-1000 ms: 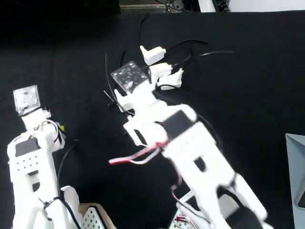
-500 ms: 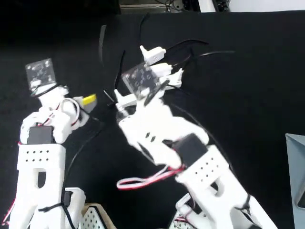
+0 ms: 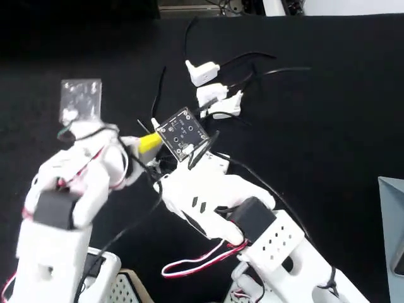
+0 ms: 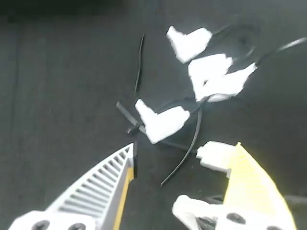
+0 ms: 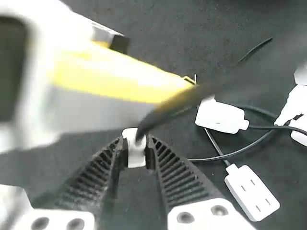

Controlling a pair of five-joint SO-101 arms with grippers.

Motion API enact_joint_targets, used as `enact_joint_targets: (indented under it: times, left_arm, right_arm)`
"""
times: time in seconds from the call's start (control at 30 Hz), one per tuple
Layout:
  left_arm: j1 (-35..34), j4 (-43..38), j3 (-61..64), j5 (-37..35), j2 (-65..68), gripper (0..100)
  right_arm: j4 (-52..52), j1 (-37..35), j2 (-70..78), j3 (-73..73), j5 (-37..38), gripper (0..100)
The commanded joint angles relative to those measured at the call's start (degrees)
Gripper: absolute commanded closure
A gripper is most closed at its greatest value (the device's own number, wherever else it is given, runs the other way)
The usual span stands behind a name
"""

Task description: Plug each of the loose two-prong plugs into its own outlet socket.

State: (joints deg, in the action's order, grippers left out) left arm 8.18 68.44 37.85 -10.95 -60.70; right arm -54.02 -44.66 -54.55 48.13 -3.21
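My right fingers (image 5: 175,175) are pinching a small white plug (image 5: 135,149) with a black cord (image 5: 168,112) near the middle of the black bench (image 3: 341,113). My left fingers (image 4: 247,182), one white and one yellow, are spread wide apart, and the yellow one is close to that plug. A socket (image 5: 252,191) lies flat on the bench near my right fingers, and three more white pieces (image 3: 211,95) sit in a bunch nearer the far edge, with black cords trailing from them.
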Motion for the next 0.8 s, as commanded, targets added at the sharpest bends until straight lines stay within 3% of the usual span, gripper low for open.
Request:
enact_joint_targets:
  times: [0.0, 0.2, 0.4, 0.57, 0.77]
  left_arm:
    - [1.36, 0.44, -0.31, 0.88, -5.89, 69]
    - [1.36, 0.35, 3.21, 3.25, -5.89, 69]
    - [1.36, 0.53, 3.3, 7.3, -2.9, 68]
    - [1.89, -0.44, 2.15, 8.35, 9.49, 64]
    - [4.18, -8.18, -1.54, 11.34, 28.31, 64]
  right_arm:
    - [1.23, 1.76, -1.27, -0.57, -2.02, 98.7]
    - [1.23, 8.62, -1.36, -0.66, -4.31, 98.7]
    - [3.96, 24.44, -3.38, -1.45, -5.89, 98.7]
    - [6.51, 37.45, -5.58, -1.19, -9.41, 98.6]
    - [13.36, 45.36, -5.67, 3.65, -13.19, 98.5]
